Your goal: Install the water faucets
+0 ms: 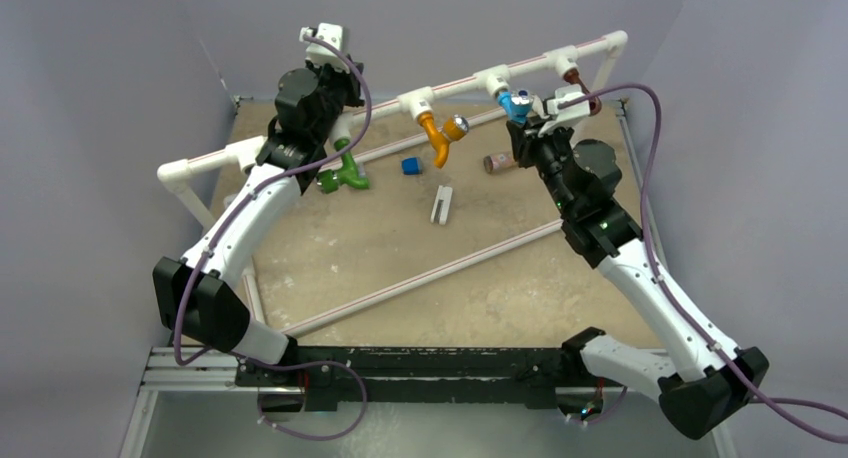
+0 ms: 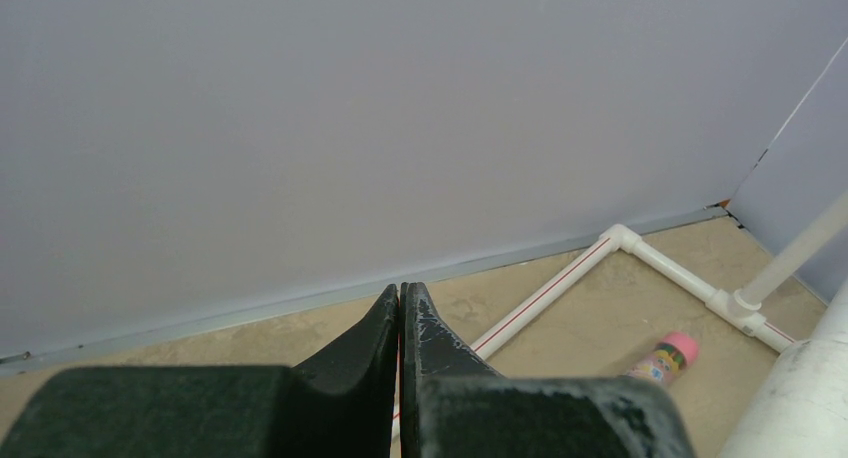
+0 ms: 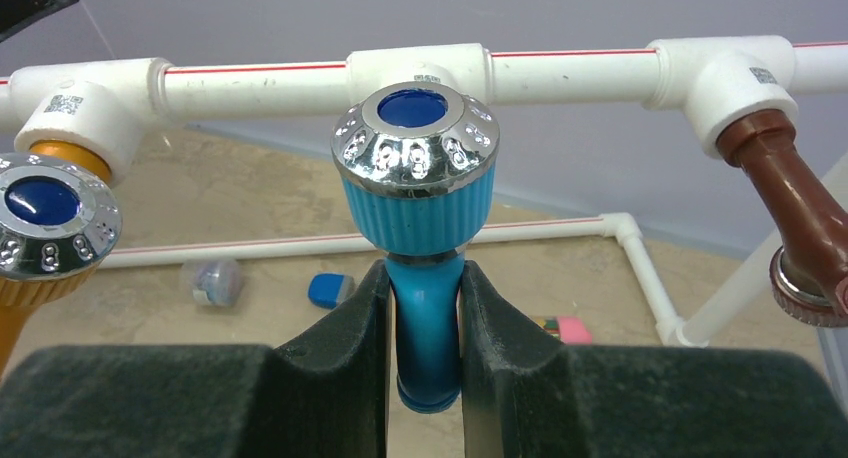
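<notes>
My right claw (image 3: 425, 278) is clenched on the blue faucet (image 3: 415, 193), both pads pinching its bent spout just below the ribbed body. Its silver knob faces my wrist camera. The faucet sits right against the second tee from the right of the raised white pipe rail (image 3: 250, 78) (whether it is fully seated there I cannot tell). My left claw (image 2: 400, 296) is closed with its fingers touching tip to tip and gripping no object, up high and pointing at the grey wall.

To the left of the blue one, the orange faucet (image 3: 40, 238) hangs from its own tee, silver knob toward me. To the right, the brown faucet (image 3: 800, 218) hangs from the next tee along the rail.

The green faucet (image 1: 348, 173) hangs from its own tee on the rail, by my left arm. On the tabletop are a small blue cube (image 1: 411, 165), a white two-pronged piece (image 1: 441, 203) and a brown cylinder with a pink cap (image 1: 497, 162), all apart from one another.
</notes>
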